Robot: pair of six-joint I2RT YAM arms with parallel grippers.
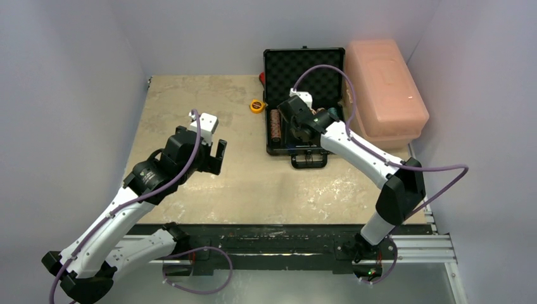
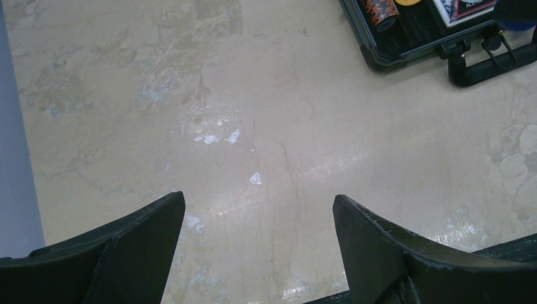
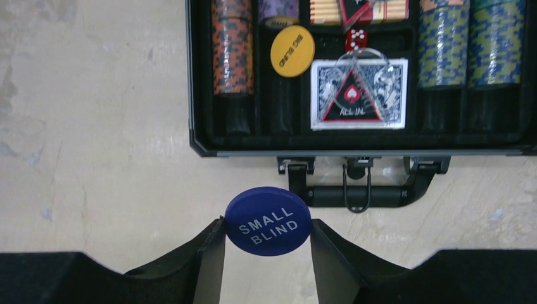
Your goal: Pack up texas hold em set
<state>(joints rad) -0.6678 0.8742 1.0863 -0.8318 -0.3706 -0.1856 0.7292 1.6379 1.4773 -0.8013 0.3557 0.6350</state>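
- At the bottom centre of the right wrist view, the blue button (image 3: 268,220) marked SMALL BLIND is pinched in the right claw (image 3: 267,233), just below the handle (image 3: 358,195).
- The open black case (image 3: 197,76) fills the top and holds chip stacks (image 3: 232,47), a card deck (image 3: 358,94) and a yellow button (image 3: 292,50).
- The left claw (image 2: 259,209) spreads wide above the table (image 2: 253,95).
- A pink box (image 1: 383,85) stands right of the case.

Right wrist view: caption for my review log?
Right gripper pinches the blue SMALL BLIND button outside the open black case, where chip stacks, a card deck and the yellow button lie.
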